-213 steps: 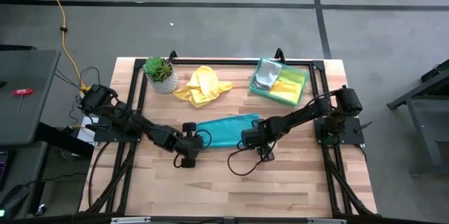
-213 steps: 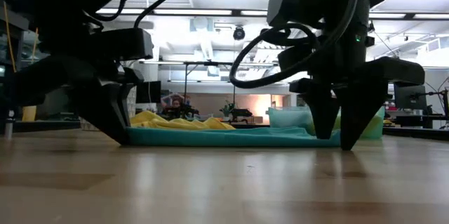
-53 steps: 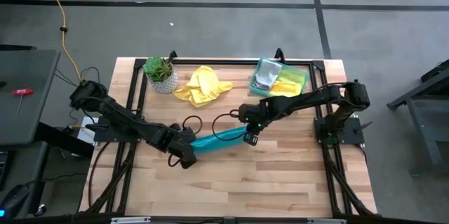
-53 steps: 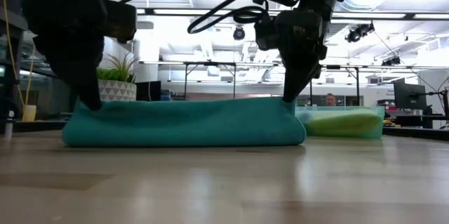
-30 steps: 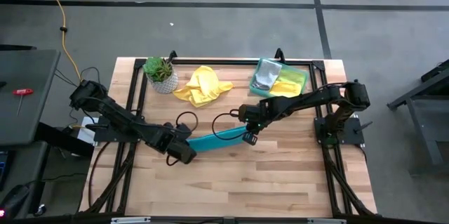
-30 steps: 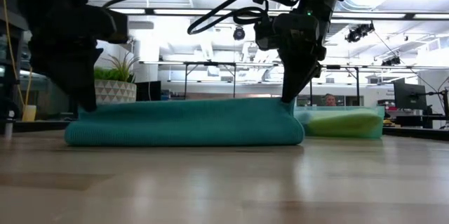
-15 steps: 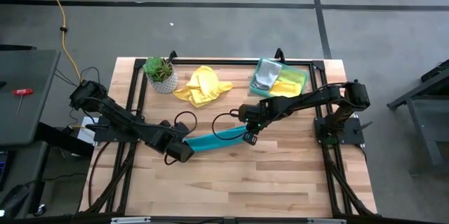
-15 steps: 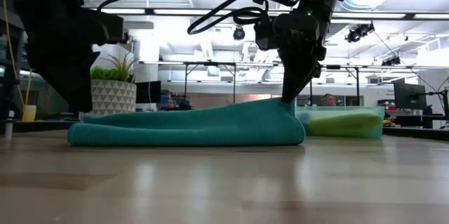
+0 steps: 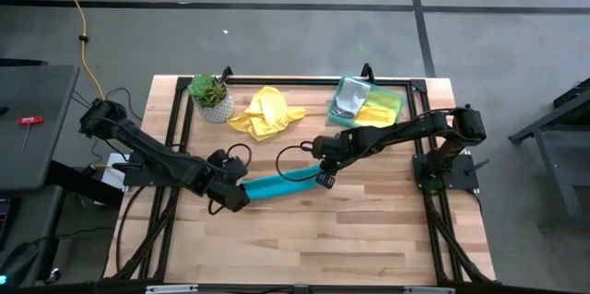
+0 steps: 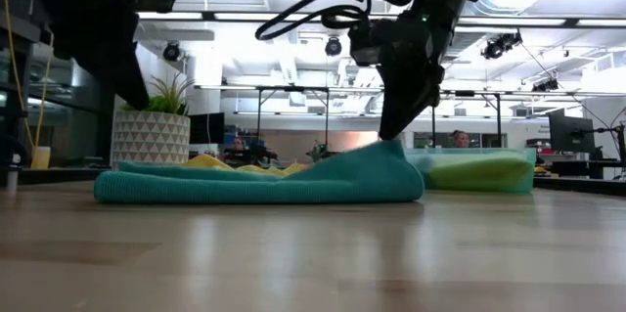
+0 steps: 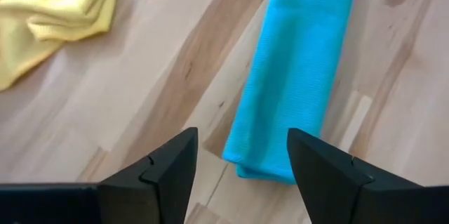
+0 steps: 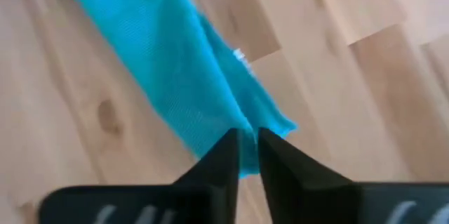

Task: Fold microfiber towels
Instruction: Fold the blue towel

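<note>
A teal towel [image 9: 281,184], folded into a narrow strip, lies across the table's middle. My right gripper [image 9: 322,178] is at its right end, fingers only a slit apart around the cloth [image 12: 247,140]. My left gripper [image 9: 233,194] hangs open above and just left of the strip's left end [image 11: 263,168], touching nothing; it is raised clear in the low view [image 10: 132,97]. A crumpled yellow towel [image 9: 265,114] lies on the table at the far side. My right gripper pinches the teal towel's right end [image 12: 224,122] between its two fingertips, near a corner. The fingers slant down from above and from the right. That end rises in a small peak [image 10: 386,156] to the tips; the rest of the strip lies on the table.
A potted plant [image 9: 210,96] stands at the far left. A green tray [image 9: 398,114] at the far right holds grey and yellow-green cloths. Bare wood [image 9: 304,239] stretches along the near side.
My left gripper has let go of the towel's left end, risen and drawn back toward the table's left edge. That end has dropped flat onto the table. My right gripper has tipped a little, and the towel's right end sits higher.
</note>
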Available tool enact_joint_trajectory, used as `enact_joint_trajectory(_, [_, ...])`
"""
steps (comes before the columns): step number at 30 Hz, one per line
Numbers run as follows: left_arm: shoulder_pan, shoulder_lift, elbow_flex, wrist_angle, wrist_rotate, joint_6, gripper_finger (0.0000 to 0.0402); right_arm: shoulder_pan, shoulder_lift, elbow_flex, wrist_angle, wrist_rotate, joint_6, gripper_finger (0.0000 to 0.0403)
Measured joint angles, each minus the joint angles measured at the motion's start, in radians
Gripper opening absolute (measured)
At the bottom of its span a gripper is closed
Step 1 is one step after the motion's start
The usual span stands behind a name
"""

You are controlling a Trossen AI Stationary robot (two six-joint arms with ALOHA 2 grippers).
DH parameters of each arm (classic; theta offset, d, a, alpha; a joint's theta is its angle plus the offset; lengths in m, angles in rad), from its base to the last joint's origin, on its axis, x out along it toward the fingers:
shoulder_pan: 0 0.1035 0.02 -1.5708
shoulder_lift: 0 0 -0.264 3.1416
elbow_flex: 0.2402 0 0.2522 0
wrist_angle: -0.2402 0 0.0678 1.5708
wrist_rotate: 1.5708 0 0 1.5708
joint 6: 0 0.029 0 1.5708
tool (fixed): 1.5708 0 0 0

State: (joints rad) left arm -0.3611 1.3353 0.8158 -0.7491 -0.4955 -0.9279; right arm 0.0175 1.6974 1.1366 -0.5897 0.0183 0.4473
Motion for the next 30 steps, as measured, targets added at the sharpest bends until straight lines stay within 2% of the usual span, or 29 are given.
enact_joint_trajectory(6, [-0.003, -0.011, 0.0, -0.009, -0.036, 0.0, 0.0212, -0.025, 0.0, 0.0, -0.056, 0.098, 0.023, 0.0123])
enact_joint_trajectory(9, [-0.015, -0.011, 0.0, 0.016, -0.067, 0.017, 0.0212, -0.051, -0.001, 0.0, -0.108, 0.106, 0.019, 0.0157])
enact_joint_trajectory(13, [-0.032, -0.011, -0.019, 0.159, -0.091, 0.102, 0.0212, -0.084, -0.002, -0.012, -0.17, 0.012, -0.004, 0.019])
enact_joint_trajectory(17, [-0.034, -0.01, -0.101, 0.394, -0.005, 0.144, 0.0211, -0.09, -0.029, -0.101, -0.144, -0.081, -0.006, 0.0205])
enact_joint_trajectory(20, [-0.03, -0.01, -0.173, 0.549, 0.035, 0.135, 0.0211, -0.09, -0.089, -0.198, -0.043, -0.135, 0.067, 0.0207])
enact_joint_trajectory(23, [-0.013, -0.01, -0.237, 0.653, 0.038, 0.088, 0.0211, -0.09, -0.159, -0.304, 0.15, -0.196, 0.2, 0.0207])
enact_joint_trajectory(27, [0.025, -0.01, -0.305, 0.692, 0.069, 0.023, 0.021, -0.09, -0.21, -0.459, 0.448, -0.231, 0.438, 0.0207])
enact_joint_trajectory(30, [0.052, -0.01, -0.343, 0.694, 0.103, 0.014, 0.0192, -0.09, -0.207, -0.56, 0.643, -0.223, 0.582, 0.0207])
